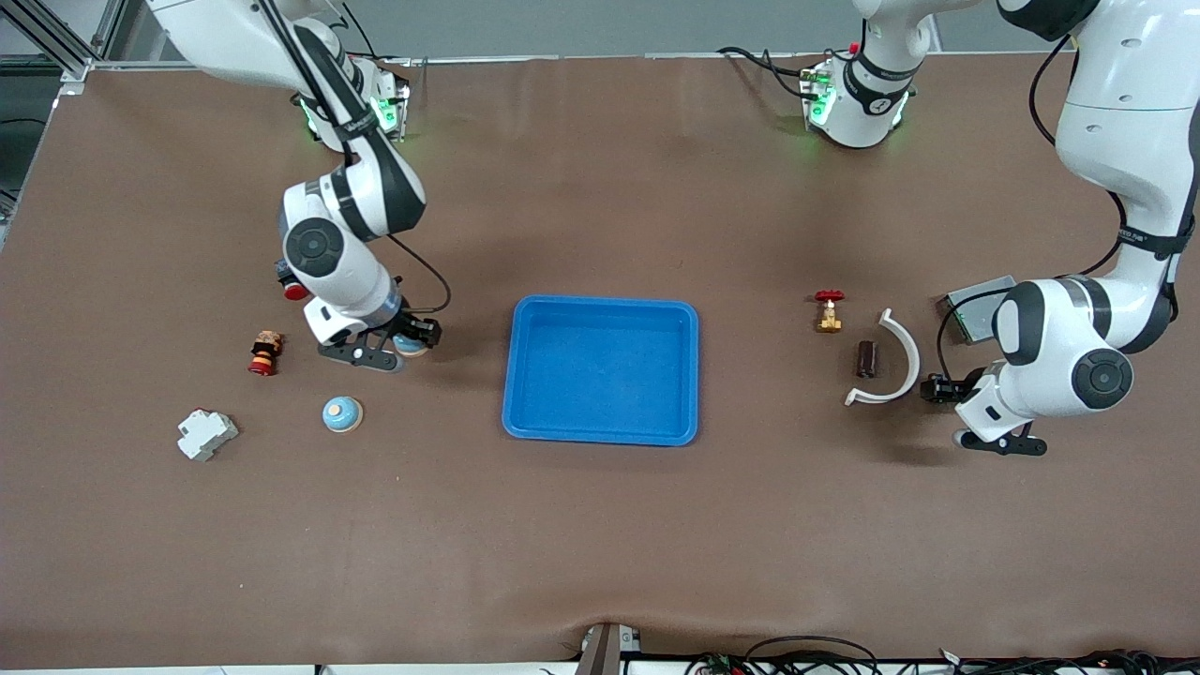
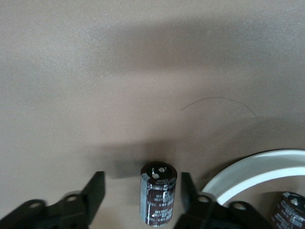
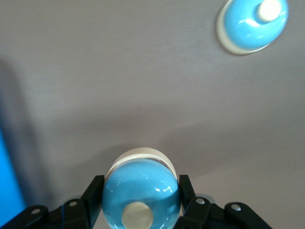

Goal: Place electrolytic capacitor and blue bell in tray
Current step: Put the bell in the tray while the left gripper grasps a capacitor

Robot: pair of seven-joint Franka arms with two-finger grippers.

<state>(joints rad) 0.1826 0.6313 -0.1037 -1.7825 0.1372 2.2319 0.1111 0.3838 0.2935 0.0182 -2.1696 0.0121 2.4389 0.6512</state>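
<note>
The bright-blue tray (image 1: pixel 600 375) lies in the middle of the table. My right gripper (image 1: pixel 413 337) (image 3: pixel 140 186) is shut on a blue bell (image 3: pixel 141 191) held upright, between the tray and the right arm's end. A second blue bell (image 1: pixel 342 413) (image 3: pixel 252 24) sits on the table nearer the front camera. My left gripper (image 1: pixel 937 387) (image 2: pixel 140 181) is open, with a dark electrolytic capacitor (image 2: pixel 158 199) between its fingers, close to one and apart from the other. Another capacitor (image 1: pixel 867 359) (image 2: pixel 288 212) lies inside a white curved piece (image 1: pixel 895 361).
A brass valve with a red handle (image 1: pixel 829 310) stands beside the white curved piece. A grey plate (image 1: pixel 975 305) lies under the left arm. A white breaker (image 1: pixel 206 434) and a small red and black figure (image 1: pixel 265 352) sit toward the right arm's end.
</note>
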